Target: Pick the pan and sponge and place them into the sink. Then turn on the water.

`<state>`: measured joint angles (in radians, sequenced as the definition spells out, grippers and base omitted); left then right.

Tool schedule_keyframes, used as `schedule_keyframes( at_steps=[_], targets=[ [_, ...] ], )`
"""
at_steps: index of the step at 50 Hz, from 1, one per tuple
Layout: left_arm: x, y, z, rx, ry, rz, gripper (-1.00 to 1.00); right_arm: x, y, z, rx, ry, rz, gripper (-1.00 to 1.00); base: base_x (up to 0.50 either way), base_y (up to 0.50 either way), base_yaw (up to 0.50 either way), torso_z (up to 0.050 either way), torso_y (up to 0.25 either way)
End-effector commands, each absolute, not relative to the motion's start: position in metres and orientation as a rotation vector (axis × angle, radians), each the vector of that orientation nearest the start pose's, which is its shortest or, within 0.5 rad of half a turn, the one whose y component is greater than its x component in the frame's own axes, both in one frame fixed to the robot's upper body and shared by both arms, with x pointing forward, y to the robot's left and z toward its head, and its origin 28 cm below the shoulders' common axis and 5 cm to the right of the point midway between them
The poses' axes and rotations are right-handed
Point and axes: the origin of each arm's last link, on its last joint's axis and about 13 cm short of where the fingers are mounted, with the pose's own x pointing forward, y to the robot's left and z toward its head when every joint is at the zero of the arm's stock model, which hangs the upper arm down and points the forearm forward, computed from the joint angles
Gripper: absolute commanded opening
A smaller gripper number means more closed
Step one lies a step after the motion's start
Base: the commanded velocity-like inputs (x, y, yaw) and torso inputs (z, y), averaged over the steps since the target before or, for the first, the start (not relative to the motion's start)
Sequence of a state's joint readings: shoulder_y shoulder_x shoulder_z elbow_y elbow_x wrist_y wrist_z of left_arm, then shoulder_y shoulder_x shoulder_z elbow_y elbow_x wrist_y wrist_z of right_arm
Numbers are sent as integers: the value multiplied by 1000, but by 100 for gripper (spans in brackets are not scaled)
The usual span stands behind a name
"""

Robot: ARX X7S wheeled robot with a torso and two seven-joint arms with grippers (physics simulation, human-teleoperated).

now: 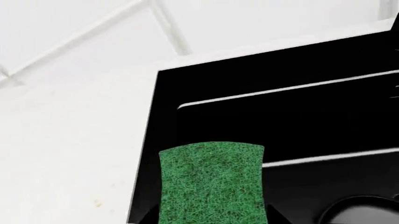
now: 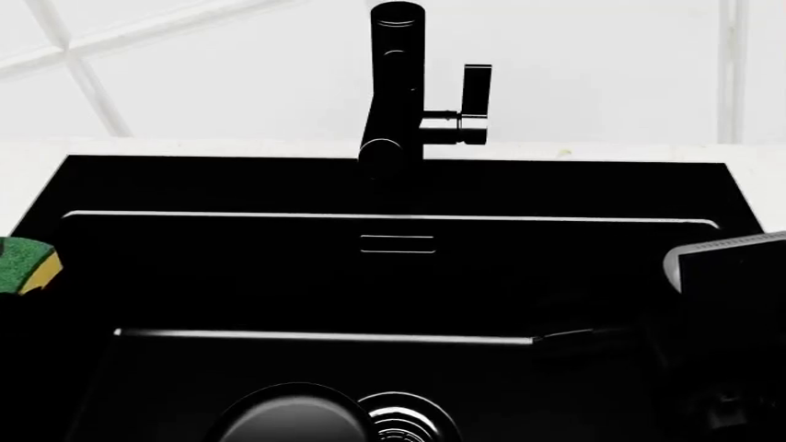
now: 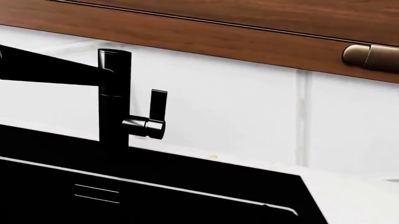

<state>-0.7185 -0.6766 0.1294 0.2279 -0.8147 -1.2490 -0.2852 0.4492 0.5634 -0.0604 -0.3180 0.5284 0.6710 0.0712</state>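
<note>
My left gripper (image 1: 212,220) is shut on the sponge (image 1: 212,184), whose green face is toward the camera, over the left side of the sink (image 1: 299,70). In the head view the sponge (image 2: 28,262) shows green over yellow at the left edge, above the sink (image 2: 246,184) wall. The pan (image 2: 289,419) lies on the basin floor beside the ringed drain (image 2: 406,419); its rim (image 1: 361,212) also shows in the left wrist view. My right arm (image 2: 731,304) hangs dark over the sink's right side, its jaws lost against the black. Water is out of view.
The tall black faucet (image 2: 396,92) with its upright side lever (image 2: 477,92) stands behind the sink; the right wrist view shows the faucet (image 3: 114,102) and lever (image 3: 158,105) close. White counter (image 1: 68,154) lies left of the sink. A wooden cabinet (image 3: 249,28) hangs above.
</note>
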Motion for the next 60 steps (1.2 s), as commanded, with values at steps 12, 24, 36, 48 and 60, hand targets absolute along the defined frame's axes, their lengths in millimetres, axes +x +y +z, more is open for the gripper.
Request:
schedule_keyframes(
  at_steps=[12, 24, 36, 48, 60],
  targets=[
    [301, 265, 196, 286, 432, -262, -100, 266, -188, 168, -138, -29, 99, 100, 0, 0, 0, 0, 0],
    [305, 245, 180, 319, 474, -374, -100, 264, -189, 166, -136, -31, 95, 100, 0, 0, 0, 0, 0],
    [316, 224, 163, 381, 504, -454, -100, 261, -190, 165, -135, -26, 94, 100, 0, 0, 0, 0, 0],
    [331, 211, 141, 403, 571, -524, -100, 262, -190, 163, -132, -21, 94, 100, 0, 0, 0, 0, 0],
    [335, 205, 118, 404, 627, -560, -100, 264, -191, 158, -124, -12, 98, 100, 0, 0, 0, 0, 0]
  ],
)
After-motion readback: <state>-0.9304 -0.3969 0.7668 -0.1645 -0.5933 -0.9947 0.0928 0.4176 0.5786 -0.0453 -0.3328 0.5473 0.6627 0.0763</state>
